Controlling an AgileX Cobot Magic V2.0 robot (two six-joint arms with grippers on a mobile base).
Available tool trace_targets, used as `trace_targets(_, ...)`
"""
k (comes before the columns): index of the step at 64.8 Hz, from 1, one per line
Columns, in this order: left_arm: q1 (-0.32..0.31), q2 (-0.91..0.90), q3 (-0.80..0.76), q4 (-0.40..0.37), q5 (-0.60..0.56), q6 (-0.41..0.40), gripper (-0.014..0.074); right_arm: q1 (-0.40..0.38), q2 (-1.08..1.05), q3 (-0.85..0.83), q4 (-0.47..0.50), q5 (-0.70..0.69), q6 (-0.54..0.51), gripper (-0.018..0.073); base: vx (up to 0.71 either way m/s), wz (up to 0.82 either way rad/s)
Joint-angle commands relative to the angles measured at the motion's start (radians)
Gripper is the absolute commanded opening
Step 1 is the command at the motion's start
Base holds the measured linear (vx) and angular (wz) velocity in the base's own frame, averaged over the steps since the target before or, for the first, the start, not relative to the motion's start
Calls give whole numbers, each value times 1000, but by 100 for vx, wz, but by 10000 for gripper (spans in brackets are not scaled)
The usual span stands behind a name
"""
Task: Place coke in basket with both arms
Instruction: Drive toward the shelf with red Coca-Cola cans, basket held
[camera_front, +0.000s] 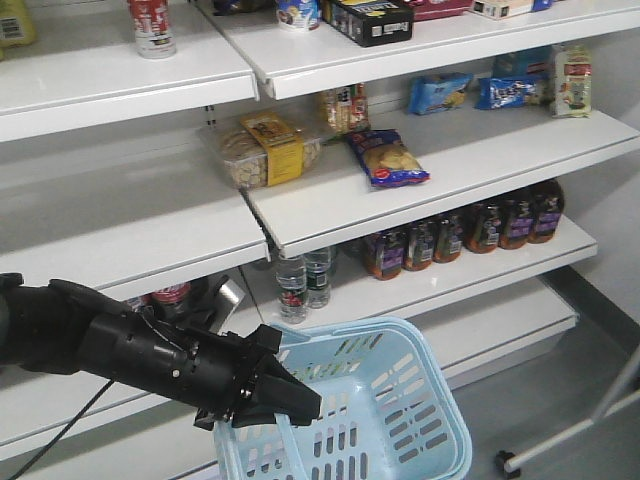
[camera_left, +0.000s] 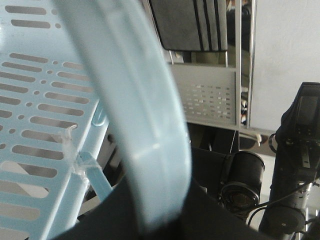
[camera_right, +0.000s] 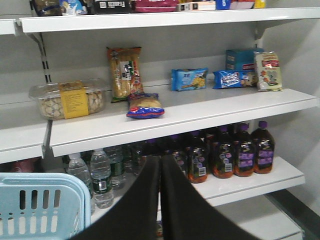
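Left gripper (camera_front: 295, 402): jaws closed on the handle (camera_left: 145, 125) of the basket (camera_front: 395, 425), gripped at the basket's near left rim; the left wrist view shows the pale-blue strap running down into the black fingers. Right gripper (camera_right: 161, 165): fingers pressed together, nothing between them, pointing towards the shelves (camera_front: 420, 190). The basket sits low in front of the bottom shelf, just near of the water bottles (camera_front: 303, 280). Coke: not positively identified. A red container (camera_front: 172, 292) shows partly behind the left arm on the low shelf, left of the water; whether it is the coke cannot be told.
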Motion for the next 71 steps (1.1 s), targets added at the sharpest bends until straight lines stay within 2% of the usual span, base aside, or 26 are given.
trace_targets(1,-3,-51,-16,-63,78,12,-6,1,-13,7,-5,-72,-3,-10,9,40)
trace_targets(41,-3,-51,-16,-63,78,12,-6,1,-13,7,-5,-72,-3,-10,9,46)
trace_targets(71,-3,-51,-16,-63,78,12,-6,1,-13,7,-5,-72,-3,-10,7,29)
